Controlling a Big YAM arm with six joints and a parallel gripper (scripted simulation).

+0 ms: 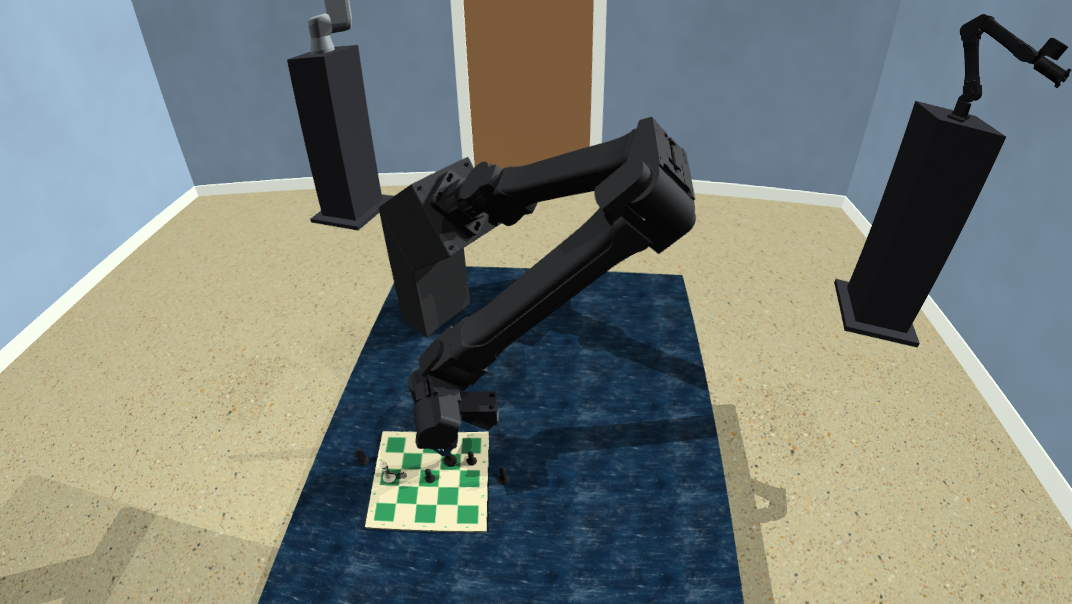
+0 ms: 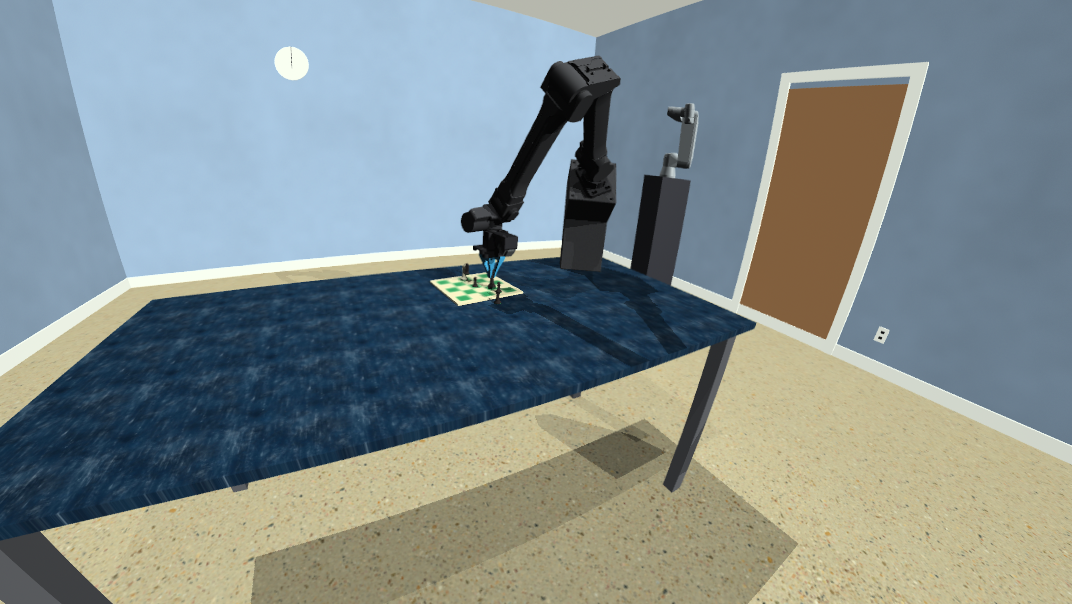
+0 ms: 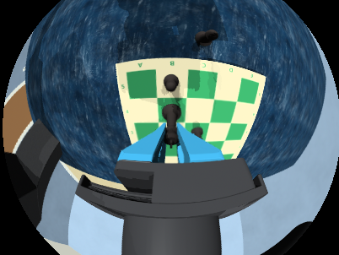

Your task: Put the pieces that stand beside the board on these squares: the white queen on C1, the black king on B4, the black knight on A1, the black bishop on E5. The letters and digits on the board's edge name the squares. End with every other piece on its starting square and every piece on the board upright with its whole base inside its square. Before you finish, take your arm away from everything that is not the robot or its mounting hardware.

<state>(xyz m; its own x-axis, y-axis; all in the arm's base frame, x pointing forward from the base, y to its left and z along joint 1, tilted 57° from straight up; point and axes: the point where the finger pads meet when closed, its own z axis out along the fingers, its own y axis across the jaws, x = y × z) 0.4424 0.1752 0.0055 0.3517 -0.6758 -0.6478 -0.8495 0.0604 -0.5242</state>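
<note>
Blue-tipped jaws (image 1: pixel 448 454) (image 2: pixel 492 274) pointing down, closed around black king (image 1: pixel 450 459) (image 2: pixel 491 283) (image 3: pixel 171 113)

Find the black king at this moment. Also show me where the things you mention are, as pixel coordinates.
In the wrist view, the black king (image 1: pixel 450 460) (image 2: pixel 491 284) (image 3: pixel 171 113) stands at B4, centre, between the gripper's (image 1: pixel 447 451) (image 2: pixel 492 274) (image 3: pixel 171 128) blue fingers; its nearest neighbour is the black pawn (image 1: pixel 471 459) (image 3: pixel 171 83) on B5.

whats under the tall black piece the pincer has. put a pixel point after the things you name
In the wrist view, a green square in column B of the board (image 1: pixel 405 512) (image 2: pixel 459 301) (image 3: pixel 122 67) shows around its base; the square's middle is covered.
</note>
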